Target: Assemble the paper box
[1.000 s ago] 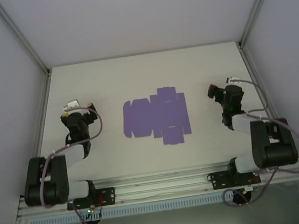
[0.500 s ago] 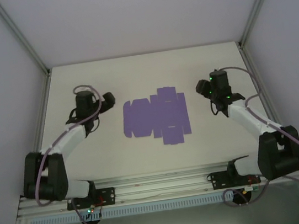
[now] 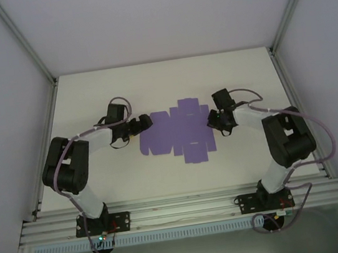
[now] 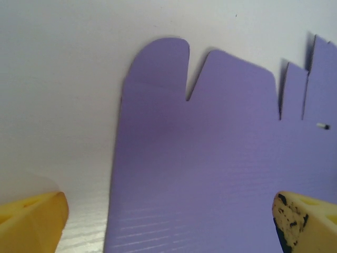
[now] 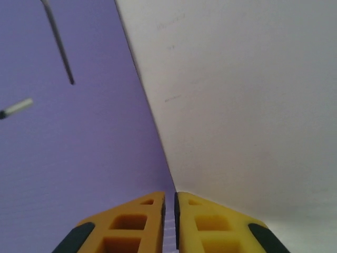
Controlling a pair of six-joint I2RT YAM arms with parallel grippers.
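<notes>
Left gripper (image 3: pixel 146 122): we see its jaws spread wide at the sheet's left end, one finger over bare tabletop (image 3: pixel 89 93), the other over purple card.
Paper box (image 3: pixel 176 132): we see a flat purple cut-out sheet with flaps and slits, lying mid-tabletop between the two arms.
Right gripper (image 3: pixel 213 120): we see its jaws closed to a thin slit at the sheet's right edge; we cannot tell whether they pinch the card.

The white-shelled, black-jointed left arm (image 3: pixel 76 161) and right arm (image 3: pixel 287 138) are trailing thin greyish-mauve cables (image 3: pixel 333 140). The left gripper (image 4: pixel 168 224) and right gripper (image 5: pixel 169 216) are showing yellow plastic fingers (image 5: pixel 210 226) with black corner pads (image 5: pixel 260 235); black base plates (image 3: pixel 120 220) are carrying green lights (image 3: pixel 101 238).
</notes>
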